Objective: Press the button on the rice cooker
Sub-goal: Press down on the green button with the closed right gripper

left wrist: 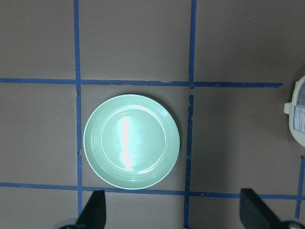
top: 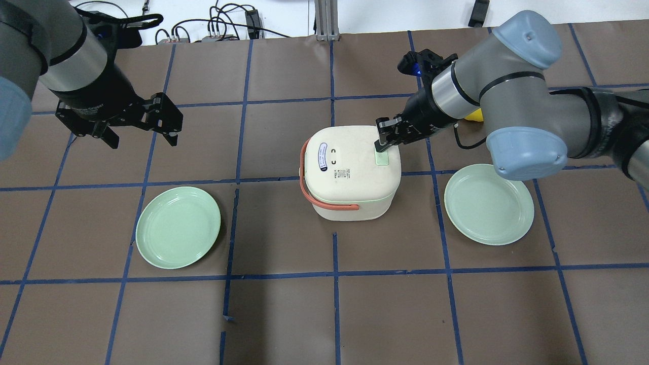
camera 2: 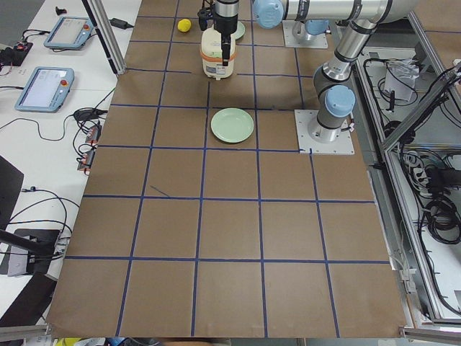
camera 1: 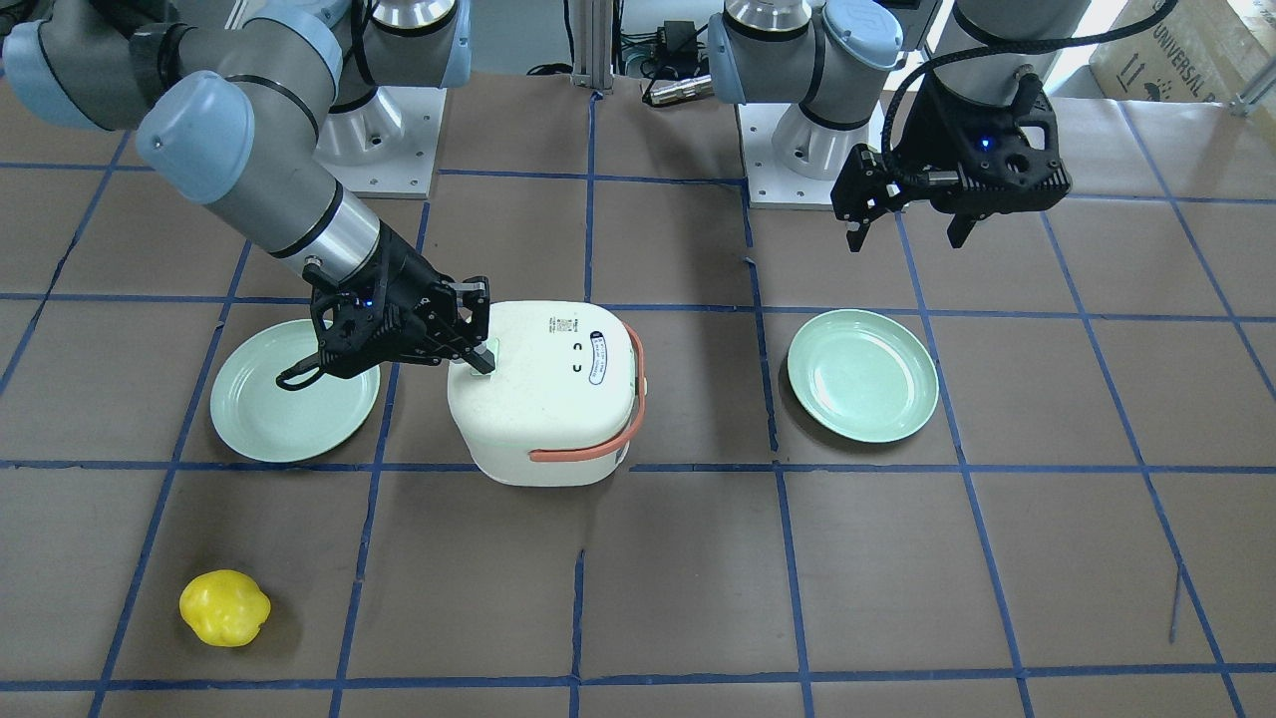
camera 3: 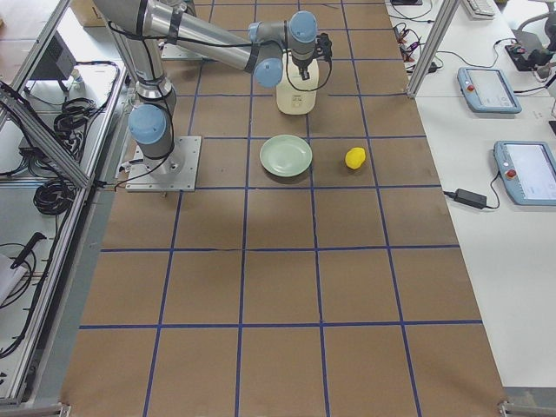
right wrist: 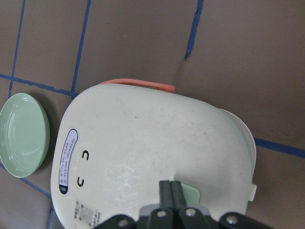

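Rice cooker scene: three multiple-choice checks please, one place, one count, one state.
1. Where do the tips of the right claw rest?
A) on the green button atop the rice cooker
B) on the orange handle
C) on the yellow fruit
2. How many green plates are there?
A) one
B) two
C) three
3. How is the left claw?
A) shut on the handle
B) open, holding nothing
C) shut on a plate
Answers: 1 A, shut tips sit on the button; 2 B, one each side of the cooker; 3 B, fingers apart, nothing between them.
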Available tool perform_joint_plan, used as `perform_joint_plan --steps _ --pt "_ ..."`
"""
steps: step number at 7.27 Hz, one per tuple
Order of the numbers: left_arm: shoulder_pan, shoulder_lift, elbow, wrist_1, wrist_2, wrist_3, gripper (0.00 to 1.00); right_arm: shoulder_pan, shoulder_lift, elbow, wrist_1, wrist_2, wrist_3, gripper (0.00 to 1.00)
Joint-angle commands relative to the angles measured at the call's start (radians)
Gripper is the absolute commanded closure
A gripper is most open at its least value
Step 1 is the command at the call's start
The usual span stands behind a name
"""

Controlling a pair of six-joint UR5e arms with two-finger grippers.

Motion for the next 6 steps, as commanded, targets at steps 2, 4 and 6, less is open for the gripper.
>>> perform_joint_plan --steps 2,4,6 --pt "0.000 0.000 0.000 0.000 0.000 -0.001 0.00 -0.002 0.002 0.003 -0.001 0.000 -0.012 0.99" --pt "0.000 0.000 0.000 0.001 0.000 -0.001 0.00 -0.002 0.002 0.004 -0.001 0.000 -0.029 0.98" --pt "0.000 0.000 0.000 0.001 0.000 -0.001 0.00 -0.002 0.002 0.004 -0.001 0.002 -0.036 0.98"
